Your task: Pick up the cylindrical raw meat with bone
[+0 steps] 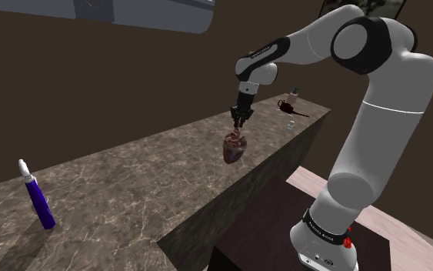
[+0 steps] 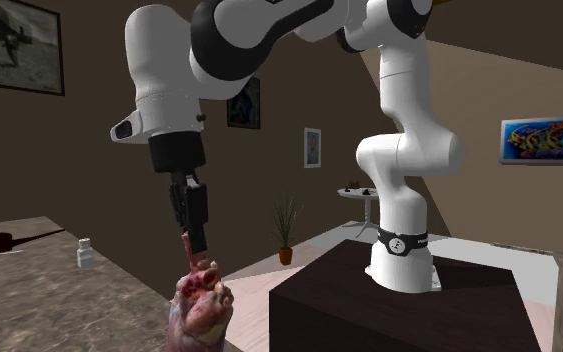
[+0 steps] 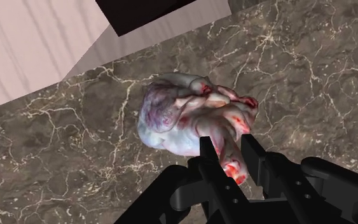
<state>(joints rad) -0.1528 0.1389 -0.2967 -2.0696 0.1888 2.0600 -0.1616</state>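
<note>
The raw meat (image 1: 235,148) is a pale pink and purple lump with red patches and a thin bony end on top. It hangs upright under my black gripper (image 1: 240,119) over the dark marble counter (image 1: 130,192), near its edge. In the wrist view the fingers (image 3: 206,151) clasp the narrow red-tipped end of the meat (image 3: 184,118) between them. In the second exterior view the gripper (image 2: 197,245) stands straight above the meat (image 2: 199,310). I cannot tell whether the meat still touches the counter.
A blue bottle with a white cap (image 1: 38,196) stands at the shoulder view's left. At the counter's far end are a dark red object (image 1: 288,106) and a small white bottle (image 1: 294,94). The dark stand (image 1: 284,239) sits beside the counter edge.
</note>
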